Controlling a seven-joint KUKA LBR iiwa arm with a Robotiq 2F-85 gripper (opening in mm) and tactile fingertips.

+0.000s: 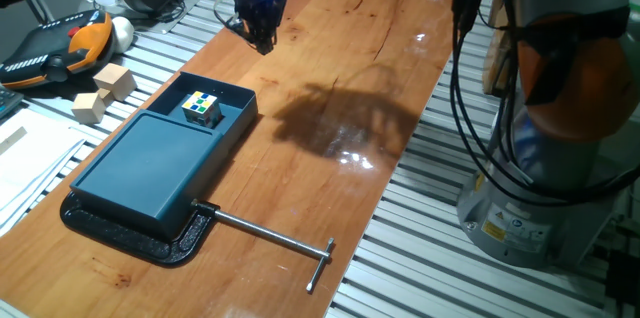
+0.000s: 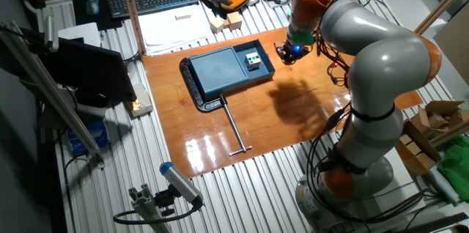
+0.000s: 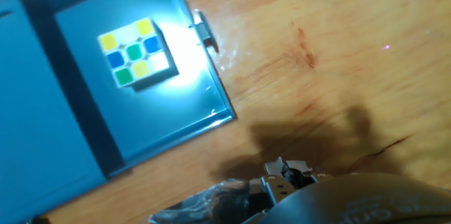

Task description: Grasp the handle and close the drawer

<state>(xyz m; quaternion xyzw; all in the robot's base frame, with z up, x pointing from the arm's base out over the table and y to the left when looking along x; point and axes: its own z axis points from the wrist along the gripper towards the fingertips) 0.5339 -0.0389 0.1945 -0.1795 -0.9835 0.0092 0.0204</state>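
Above the wooden table (image 1: 400,78), well clear of the open drawer (image 1: 215,110), the gripper (image 1: 262,40) holds nothing (it is fully shut), so a misaimed descent risks missing the thin handle (image 1: 252,101) and striking the cube (image 1: 202,108) inside

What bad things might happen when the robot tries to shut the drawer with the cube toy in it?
The gripper hangs apart from the drawer, so it might miss the thin handle. The cube sitting inside might slide or jam when the drawer is pushed. The arm might also bump the metal rod.
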